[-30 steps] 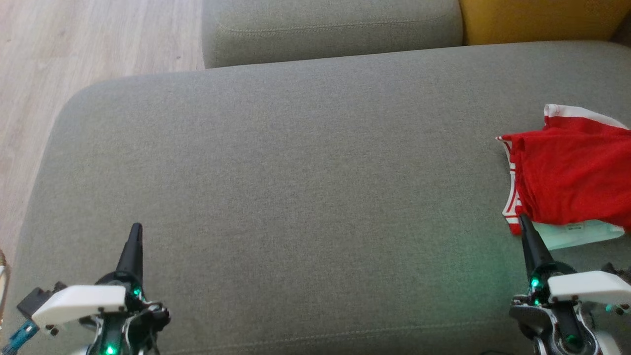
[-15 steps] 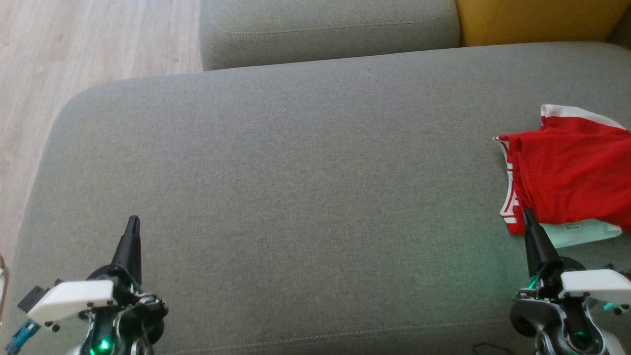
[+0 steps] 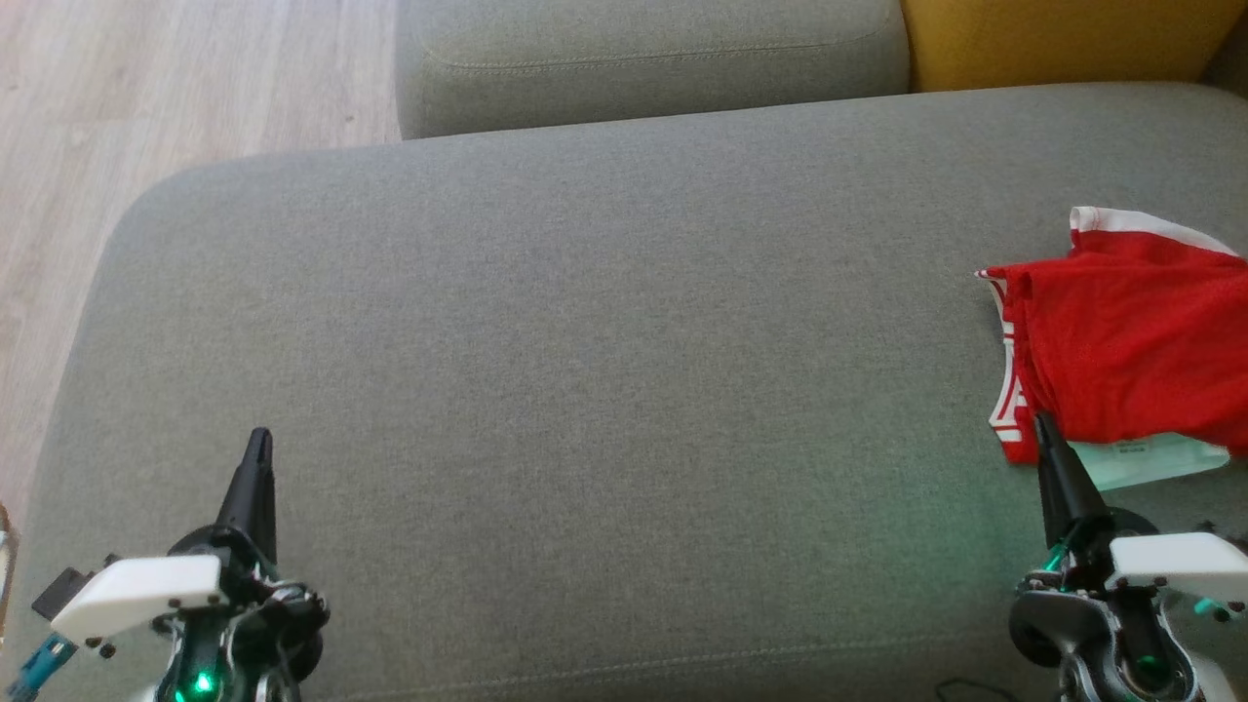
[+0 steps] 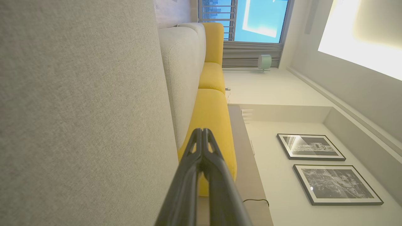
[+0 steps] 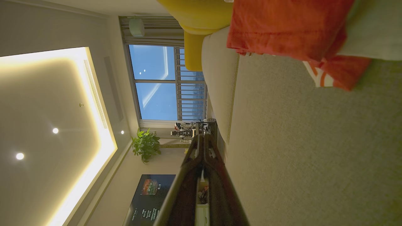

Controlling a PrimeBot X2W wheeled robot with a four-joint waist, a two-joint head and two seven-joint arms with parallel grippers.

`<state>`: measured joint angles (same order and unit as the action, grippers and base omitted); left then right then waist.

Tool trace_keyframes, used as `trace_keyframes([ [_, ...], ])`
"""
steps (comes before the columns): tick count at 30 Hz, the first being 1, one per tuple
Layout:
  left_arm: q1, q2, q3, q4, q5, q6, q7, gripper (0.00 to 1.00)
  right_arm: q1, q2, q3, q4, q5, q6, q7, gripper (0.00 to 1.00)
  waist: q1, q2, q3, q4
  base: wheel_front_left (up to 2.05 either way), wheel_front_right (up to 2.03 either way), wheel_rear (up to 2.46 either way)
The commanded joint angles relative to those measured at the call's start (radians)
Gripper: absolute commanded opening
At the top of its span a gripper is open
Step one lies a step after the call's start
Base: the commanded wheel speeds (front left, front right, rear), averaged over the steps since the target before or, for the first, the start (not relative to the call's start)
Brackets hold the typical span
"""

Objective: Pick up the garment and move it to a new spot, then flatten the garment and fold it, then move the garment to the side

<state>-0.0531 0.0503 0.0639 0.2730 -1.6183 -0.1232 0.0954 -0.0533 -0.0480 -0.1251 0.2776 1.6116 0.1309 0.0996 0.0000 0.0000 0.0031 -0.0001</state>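
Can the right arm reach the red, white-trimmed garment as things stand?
Probably yes: the shut right gripper hovers close beside the red white-trimmed garment on the grey fabric cushion, nothing between them.

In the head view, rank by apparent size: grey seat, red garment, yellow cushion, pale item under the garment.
1. grey seat
2. red garment
3. yellow cushion
4. pale item
Items 2 and 3 run off frame, so that pair is unsure.

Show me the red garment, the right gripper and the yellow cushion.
red garment (image 3: 1131, 341), head view, middle of the red cloth.
right gripper (image 3: 1041, 421), head view, tips of its shut fingers.
yellow cushion (image 3: 1063, 39), head view, its visible face.
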Motion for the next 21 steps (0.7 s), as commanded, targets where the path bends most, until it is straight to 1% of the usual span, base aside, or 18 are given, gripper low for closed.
trace_keyframes([
  [1, -0.054, 0.010, 0.036, -0.028, -0.002, -0.007, 0.006, 0.00, -0.054, -0.007, 0.017, -0.033, 0.002, 0.000, 0.009, 0.00, 0.0000, 0.0000, 0.000, 0.000, 0.00, 0.00, 0.00],
  [21, -0.054, 0.008, 0.039, -0.028, 0.001, -0.007, 0.009, 0.00, -0.054, -0.006, 0.015, -0.033, 0.000, 0.000, 0.010, 0.00, 0.0000, 0.0000, 0.000, 0.000, 0.00, 0.00, 0.00],
])
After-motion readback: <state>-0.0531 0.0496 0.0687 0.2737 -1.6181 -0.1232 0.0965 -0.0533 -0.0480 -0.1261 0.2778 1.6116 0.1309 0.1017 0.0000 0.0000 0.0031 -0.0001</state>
